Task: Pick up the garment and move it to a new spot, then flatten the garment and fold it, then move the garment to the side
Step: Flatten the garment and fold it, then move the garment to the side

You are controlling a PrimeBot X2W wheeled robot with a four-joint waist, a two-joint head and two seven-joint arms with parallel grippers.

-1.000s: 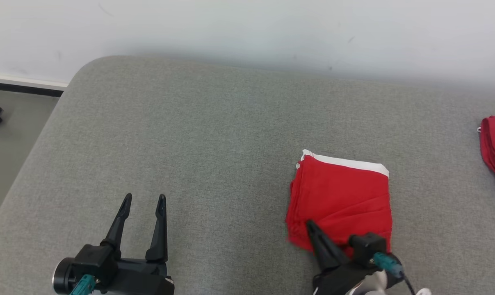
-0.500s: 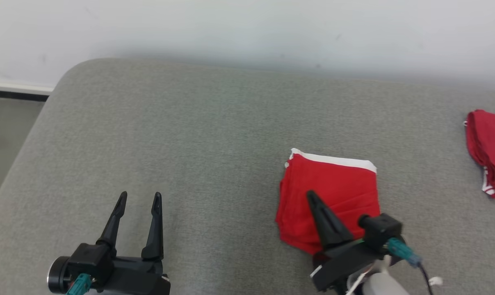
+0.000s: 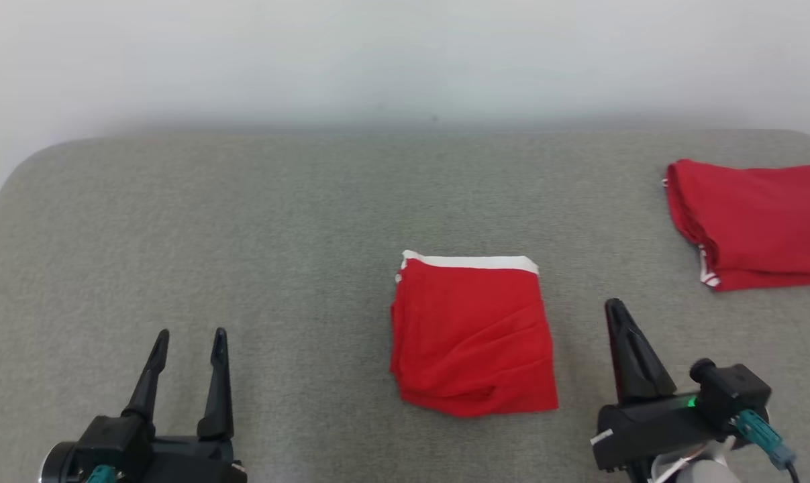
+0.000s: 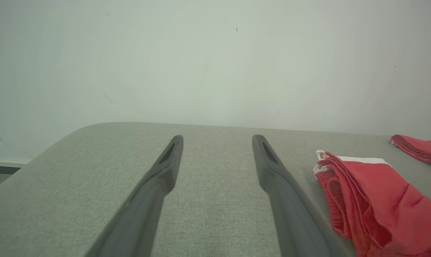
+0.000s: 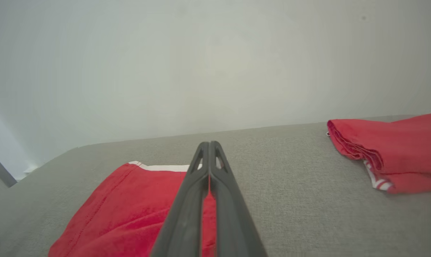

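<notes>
A folded red garment point(image 3: 472, 332) with a white band along its far edge lies flat on the grey cushion point(image 3: 243, 221), near the middle. It also appears as the red garment point(image 4: 372, 200) at the right of the left wrist view and the red garment point(image 5: 129, 210) at the lower left of the right wrist view. My right gripper point(image 3: 614, 310) is shut with nothing in it, just right of the garment and apart from it; my right gripper point(image 5: 209, 145) shows its fingers pressed together. My left gripper point(image 3: 190, 335) stands open and empty at the lower left, and my left gripper point(image 4: 217, 137) shows spread fingers over bare cushion.
A second folded red garment point(image 3: 753, 221) with white trim lies at the far right of the cushion, seen too as the red garment point(image 5: 390, 150) in the right wrist view. A pale wall point(image 3: 405, 60) rises behind the cushion. The cushion's rounded left corner is at the far left.
The head camera has turned right, shifting the whole picture left. My shut right gripper, which overlapped the garment's near edge, now stands off to its right, clear of it.
</notes>
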